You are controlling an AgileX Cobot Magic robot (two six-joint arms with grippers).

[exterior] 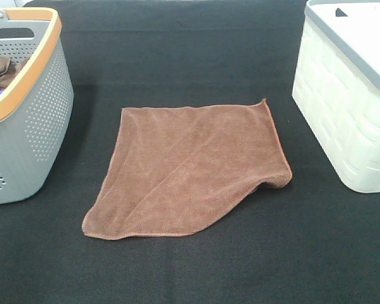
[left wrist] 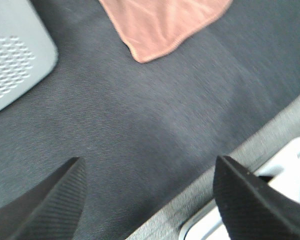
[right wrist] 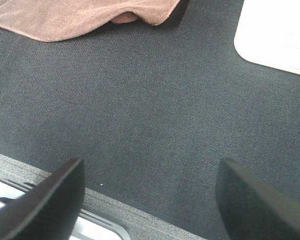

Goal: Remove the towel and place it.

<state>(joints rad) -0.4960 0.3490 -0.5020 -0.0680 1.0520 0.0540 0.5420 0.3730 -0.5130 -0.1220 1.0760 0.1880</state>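
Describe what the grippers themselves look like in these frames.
Only the fingertips show, in the wrist views. The left gripper has two black fingers with a fine ribbed, woven-looking texture and blunt, rounded tips. The right gripper has matching black fingers, smoother and rounder here. No cables, markings or arm links are visible.

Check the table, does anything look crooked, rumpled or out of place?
Only the brown towel: it lies askew on the black cloth, its right near corner bunched and folded under rather than flat. The grey basket and white bin stand upright, either side of it.
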